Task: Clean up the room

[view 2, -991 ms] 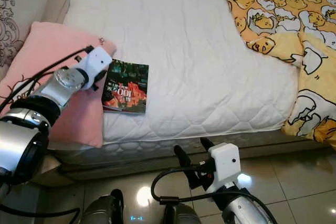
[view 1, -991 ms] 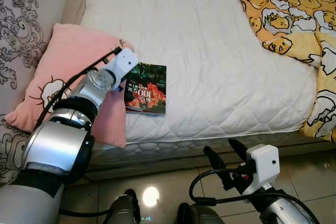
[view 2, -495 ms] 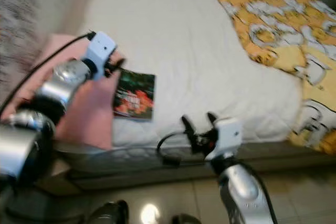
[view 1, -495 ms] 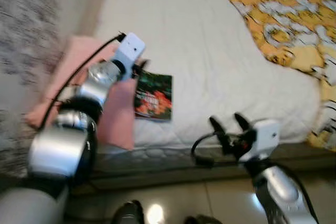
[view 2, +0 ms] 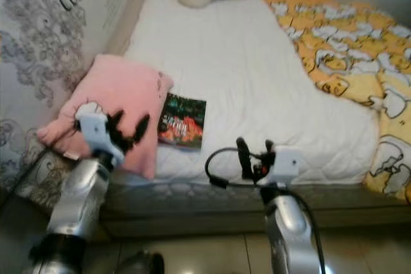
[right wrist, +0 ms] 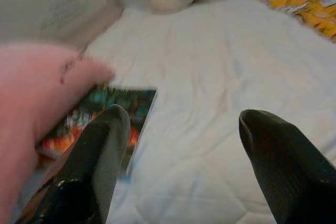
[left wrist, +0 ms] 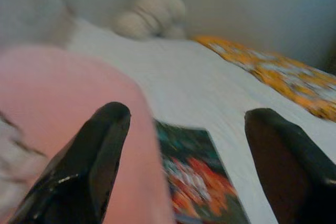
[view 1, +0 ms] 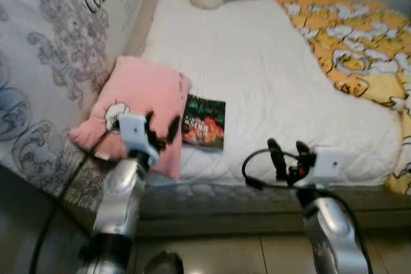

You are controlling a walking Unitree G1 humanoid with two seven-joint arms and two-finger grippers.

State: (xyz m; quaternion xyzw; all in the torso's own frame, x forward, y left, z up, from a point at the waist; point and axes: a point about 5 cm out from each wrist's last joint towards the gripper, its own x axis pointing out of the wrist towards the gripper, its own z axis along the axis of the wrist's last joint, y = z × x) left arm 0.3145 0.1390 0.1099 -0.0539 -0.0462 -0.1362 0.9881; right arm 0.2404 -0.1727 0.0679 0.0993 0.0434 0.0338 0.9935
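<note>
In the left eye view, the book (view 1: 204, 131) lies flat near the front edge of the white mattress (view 1: 270, 88), centre-left of frame, its edge touching the pink pillow (view 1: 138, 107). The left gripper (view 1: 162, 131) hovers lower left, fingers spread, empty, just short of the book; the right gripper (view 1: 286, 153) sits lower centre, also splayed wide, holding nothing

The left wrist view has the book low in the middle between the parted fingers

Looks like the reach-for-the-book step; next the left arm probably needs to drop onto the cover's edge and pinch
</note>
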